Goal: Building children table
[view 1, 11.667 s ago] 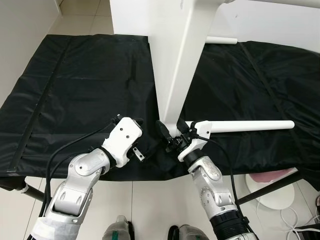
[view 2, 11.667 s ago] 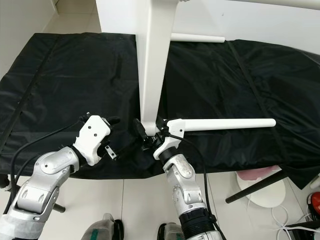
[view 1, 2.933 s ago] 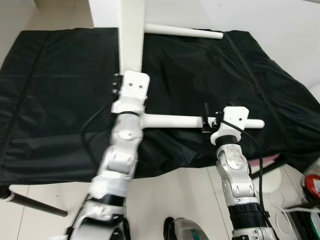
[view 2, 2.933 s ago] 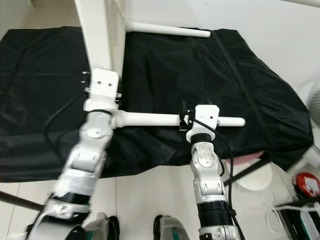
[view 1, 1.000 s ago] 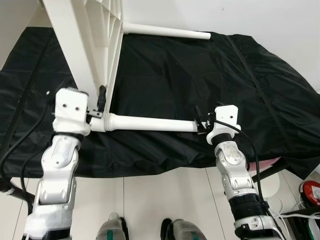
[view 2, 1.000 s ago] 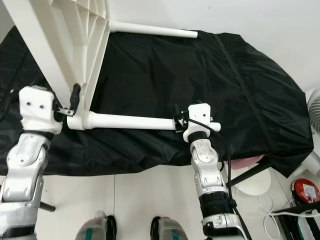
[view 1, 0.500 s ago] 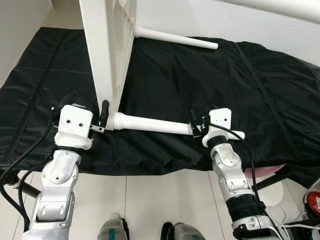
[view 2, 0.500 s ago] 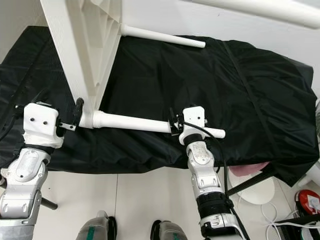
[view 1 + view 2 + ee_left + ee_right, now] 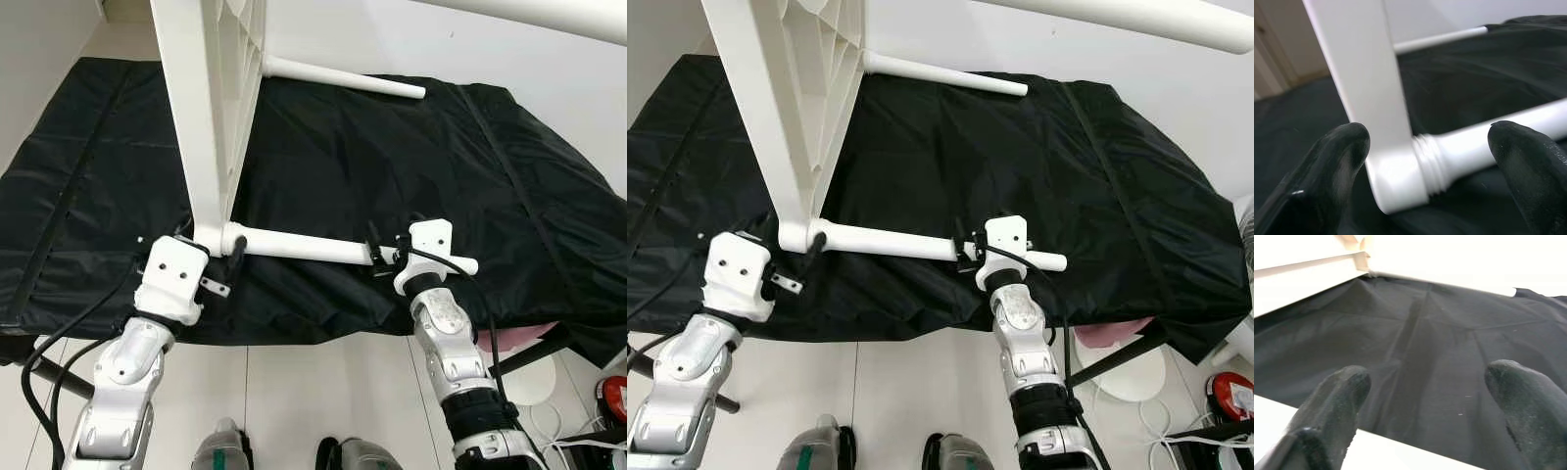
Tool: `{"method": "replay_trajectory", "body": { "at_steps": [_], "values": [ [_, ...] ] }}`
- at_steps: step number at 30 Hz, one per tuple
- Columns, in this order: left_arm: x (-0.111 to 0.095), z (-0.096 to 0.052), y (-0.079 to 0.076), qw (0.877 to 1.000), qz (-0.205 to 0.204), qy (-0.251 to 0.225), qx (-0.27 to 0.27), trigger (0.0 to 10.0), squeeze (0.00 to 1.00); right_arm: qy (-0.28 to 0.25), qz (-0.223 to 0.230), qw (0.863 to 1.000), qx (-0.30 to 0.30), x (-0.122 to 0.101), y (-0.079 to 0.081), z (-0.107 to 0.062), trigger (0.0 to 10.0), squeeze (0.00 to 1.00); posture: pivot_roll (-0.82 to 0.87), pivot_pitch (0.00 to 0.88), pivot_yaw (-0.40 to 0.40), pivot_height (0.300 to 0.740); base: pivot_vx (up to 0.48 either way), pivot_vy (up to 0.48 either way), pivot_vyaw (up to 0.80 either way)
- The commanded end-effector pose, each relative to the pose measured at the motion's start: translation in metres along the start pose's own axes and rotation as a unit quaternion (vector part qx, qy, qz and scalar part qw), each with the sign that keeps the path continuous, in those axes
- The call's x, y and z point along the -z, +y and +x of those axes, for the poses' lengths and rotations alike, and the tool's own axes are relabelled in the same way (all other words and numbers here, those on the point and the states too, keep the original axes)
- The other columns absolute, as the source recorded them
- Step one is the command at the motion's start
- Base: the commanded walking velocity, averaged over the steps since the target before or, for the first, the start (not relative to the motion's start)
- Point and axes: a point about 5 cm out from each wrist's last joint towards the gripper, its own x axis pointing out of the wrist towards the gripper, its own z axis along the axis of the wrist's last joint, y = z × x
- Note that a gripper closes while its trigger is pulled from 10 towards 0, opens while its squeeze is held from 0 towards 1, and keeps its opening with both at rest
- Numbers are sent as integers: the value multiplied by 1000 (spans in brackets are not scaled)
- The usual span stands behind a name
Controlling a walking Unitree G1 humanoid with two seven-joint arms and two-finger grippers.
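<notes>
Three legs showing on tabletop point(image 9: 211, 108), so build looking partly done.

Eye views: tabletop standing on edge on black sheet point(image 9: 392, 157); near leg point(image 9: 304, 245) lying level, screwed into lower corner; far leg point(image 9: 343, 76) sticking out behind. Left end effector point(image 9: 227, 257) sitting at joint; right end effector point(image 9: 384, 255) sitting near leg's free end.

Left wrist view: fingers point(image 9: 1337, 161) spreading wide around threaded collar, gripping nothing; thread still showing, so tightening likely remaining.

Right wrist view: fingers point(image 9: 1334, 391) gaping, holding nothing.

Black sheet point(image 9: 392, 157), tiled floor point(image 9: 294, 392), perhaps cables point(image 9: 578, 431).
</notes>
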Motion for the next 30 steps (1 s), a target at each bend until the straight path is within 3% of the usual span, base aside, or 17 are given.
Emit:
{"method": "replay_trajectory", "body": {
  "at_steps": [1,13,14,15,16,21,23,30],
  "values": [
    [8,-2,-5,1000,-13,20,19,10000,1000,-5,4,1000,-2,0,0,-2,10000,1000,133,49,-55,740,0,0,0],
    [21,1,-29,991,-59,73,92,10000,988,-13,-15,1000,10,-3,-4,1,10000,1000,142,61,-65,740,0,0,0],
    [22,6,-32,989,-77,78,101,10000,424,-13,-19,1000,12,-3,-4,3,10000,0,139,62,-66,740,0,0,0],
    [24,9,-34,985,-101,86,106,10000,149,-14,-23,1000,13,-3,-4,4,10000,0,134,62,-66,740,0,0,0],
    [25,12,-37,981,-124,96,112,10000,0,-14,-24,999,16,-4,-5,5,10000,0,134,62,-66,740,0,0,0],
    [29,17,-43,971,-165,116,130,10000,0,-17,-25,999,23,-6,-7,7,10000,0,124,62,-66,740,0,0,0],
    [28,22,-45,965,-199,119,123,10000,0,-23,-31,999,30,-8,-9,8,10000,0,119,62,-64,740,0,0,0],
    [25,28,-47,954,-249,125,111,10000,0,-29,-47,997,50,-11,-14,9,10000,0,116,61,-66,740,0,0,0]
  ]
}}
